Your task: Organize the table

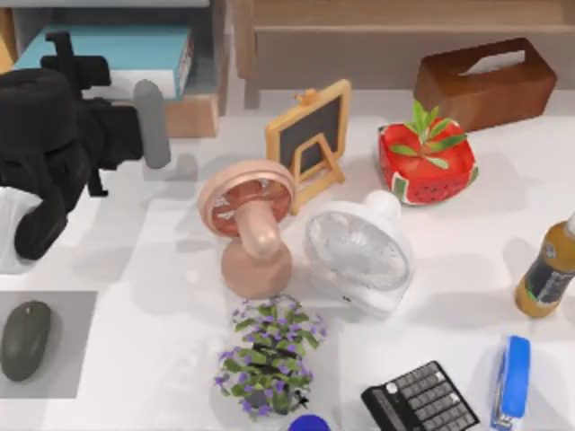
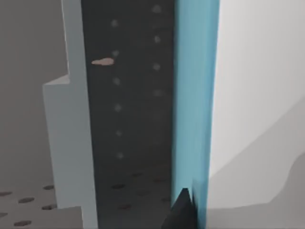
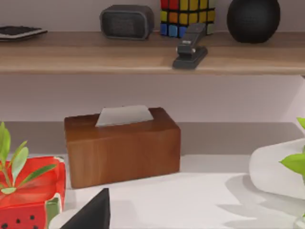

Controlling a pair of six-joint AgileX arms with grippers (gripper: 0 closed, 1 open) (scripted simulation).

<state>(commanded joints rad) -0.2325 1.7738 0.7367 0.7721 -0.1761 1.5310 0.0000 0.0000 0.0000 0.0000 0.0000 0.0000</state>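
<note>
The white table [image 1: 144, 242] carries many loose items. At its middle stand a pink fan [image 1: 247, 220] and a white fan [image 1: 359, 247], with a small chalkboard [image 1: 310, 135] behind them and a purple-flowered plant [image 1: 265, 355] in front. My left gripper [image 1: 65, 49] is at the back left, against a blue book [image 1: 117, 49] in the shelf unit. The left wrist view shows that book's blue edge [image 2: 193, 95] very close. A dark part of my right gripper [image 3: 93, 214] hangs low over the table, facing a wooden tissue box [image 3: 121, 145].
A watermelon pot [image 1: 427, 157] and the tissue box [image 1: 485, 81] stand back right. A bottle [image 1: 548, 269], blue stapler [image 1: 512, 377] and calculator [image 1: 418, 400] sit at the right and front. A mouse [image 1: 25, 339] rests on a grey pad [image 1: 76, 359]. A wooden shelf [image 3: 143, 55] holds small items.
</note>
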